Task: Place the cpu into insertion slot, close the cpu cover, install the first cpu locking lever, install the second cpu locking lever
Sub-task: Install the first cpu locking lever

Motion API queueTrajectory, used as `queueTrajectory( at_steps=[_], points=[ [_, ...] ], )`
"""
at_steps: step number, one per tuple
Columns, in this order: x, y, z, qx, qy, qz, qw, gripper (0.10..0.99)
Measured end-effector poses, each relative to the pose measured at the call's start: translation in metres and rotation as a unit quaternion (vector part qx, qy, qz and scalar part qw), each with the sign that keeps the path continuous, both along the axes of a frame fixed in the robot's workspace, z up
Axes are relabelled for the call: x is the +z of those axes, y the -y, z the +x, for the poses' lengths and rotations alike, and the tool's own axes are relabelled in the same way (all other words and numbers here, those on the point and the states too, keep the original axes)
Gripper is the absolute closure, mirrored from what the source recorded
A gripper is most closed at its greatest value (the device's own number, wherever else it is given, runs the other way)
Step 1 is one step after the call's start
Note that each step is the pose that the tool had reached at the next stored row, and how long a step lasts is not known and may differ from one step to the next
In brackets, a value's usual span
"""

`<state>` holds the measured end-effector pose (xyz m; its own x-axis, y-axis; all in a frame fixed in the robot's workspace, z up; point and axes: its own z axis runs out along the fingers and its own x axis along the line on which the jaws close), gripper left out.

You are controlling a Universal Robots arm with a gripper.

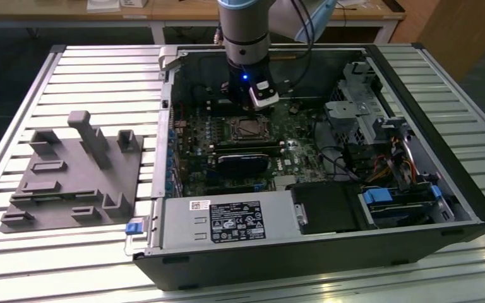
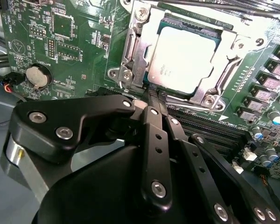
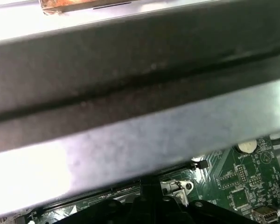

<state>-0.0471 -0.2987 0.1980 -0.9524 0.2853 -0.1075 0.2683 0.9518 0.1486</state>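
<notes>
While the cpu sits in its socket under the lowered cover, the claw, its fingers pressed together, hangs at the socket's edge, with the cpu lying straight ahead just beyond it.

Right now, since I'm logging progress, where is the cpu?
In the second wrist view the cpu lies in its socket on the green motherboard, framed by the cpu cover, just beyond the tips of the gripper.
</notes>
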Motion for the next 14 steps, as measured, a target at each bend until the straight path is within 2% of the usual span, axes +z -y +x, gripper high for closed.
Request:
queueTrajectory(
  at_steps=[6, 14],
  points=[
    [0.0111, 0.0001, -0.0001, 0.0, -0.0003, -0.0002, 1.0, 0.98],
    [0.0123, -0.0014, -0.0001, 0.0, -0.0002, 0.0034, 1.0, 0.98]
  ],
)
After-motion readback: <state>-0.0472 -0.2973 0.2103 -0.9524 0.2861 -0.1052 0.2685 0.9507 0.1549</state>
